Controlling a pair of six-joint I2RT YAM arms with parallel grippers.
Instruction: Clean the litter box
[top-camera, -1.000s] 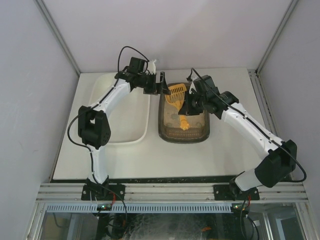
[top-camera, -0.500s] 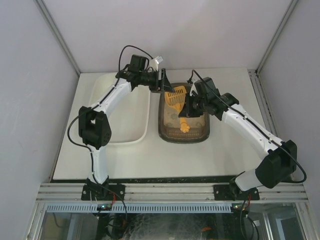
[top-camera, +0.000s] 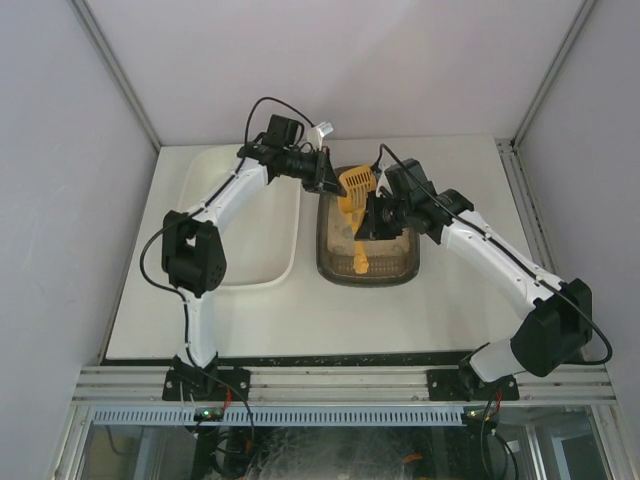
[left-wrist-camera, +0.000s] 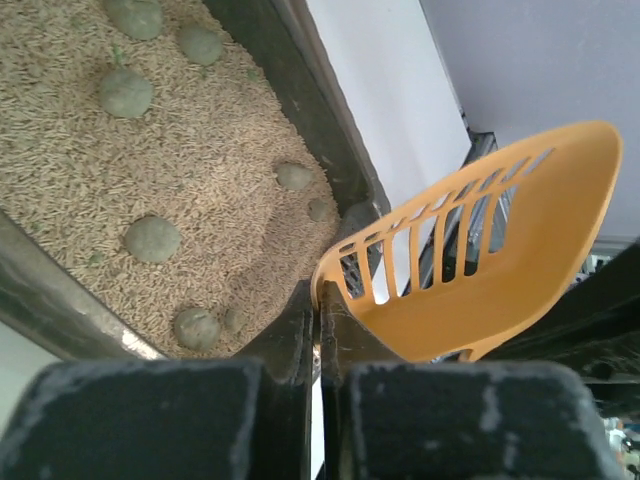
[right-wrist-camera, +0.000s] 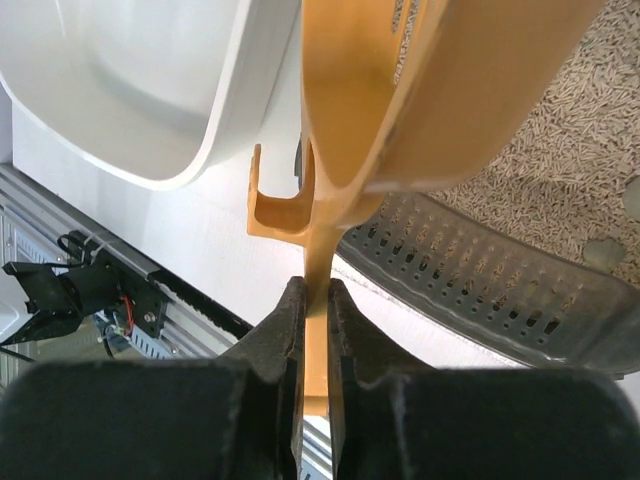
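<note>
The litter box is a dark tray of beige litter at mid-table. In the left wrist view its wall borders litter dotted with several grey clumps. An orange slotted scoop hangs over the box, head at the far end and handle pointing toward me. My left gripper is shut on the thin rim of the scoop head, pinched at the fingertips. My right gripper is shut on the scoop's handle, the fingers clamped flat on either side.
A larger cream-white tub stands left of the litter box, its rounded corner close to the scoop in the right wrist view. The box's perforated grey rim lies just under the scoop. Frame rails run along the table's near edge.
My left gripper moved right to the scoop head and went from open to shut on its rim. The scoop's handle swung down toward the near end of the box.
</note>
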